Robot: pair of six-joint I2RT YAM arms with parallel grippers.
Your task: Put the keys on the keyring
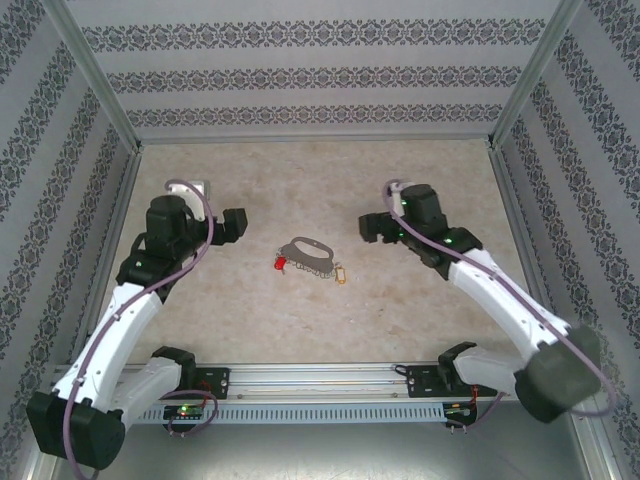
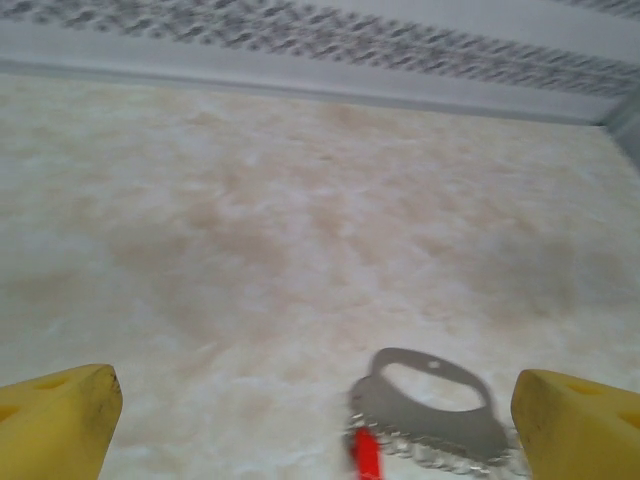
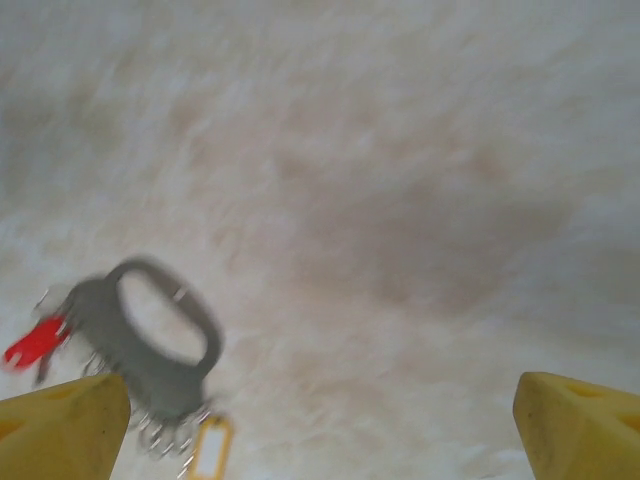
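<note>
Beige marbled tabletop (image 1: 300,180) underneath, boxed in on three sides by grey-patterned walls (image 1: 300,75). Looking down from top cam on two white-and-black arms reaching in from near edge, both angling twd centre. Finding left gripper (image 1: 238,225) hanging just left of mid-table and right gripper (image 1: 368,228) just right of it, facing each other, both apart from everything lying there. Reading both as spread wide, gripping nothing: on left wrist cam, seeing yellow fingertips (image 2: 60,420) parked at opp. frame corners w/ keyring loop on table betw.; on right wrist cam, same w/ its yellow pads (image 3: 575,425).

Spotting grey metal oval keyring loop (image 1: 300,256) lying flat mid-table, betw. the two grippers, touching neither. Noting short silvery chain bunch (image 1: 312,268) running along loop's near edge. Picking out small red plastic tag (image 1: 280,264) at loop's left end. Picking out tiny yellow-orange plastic tag (image 1: 340,274) at loop's near-right end, lying against chain bunch; can't tell whether hooked on or just touching.
</note>
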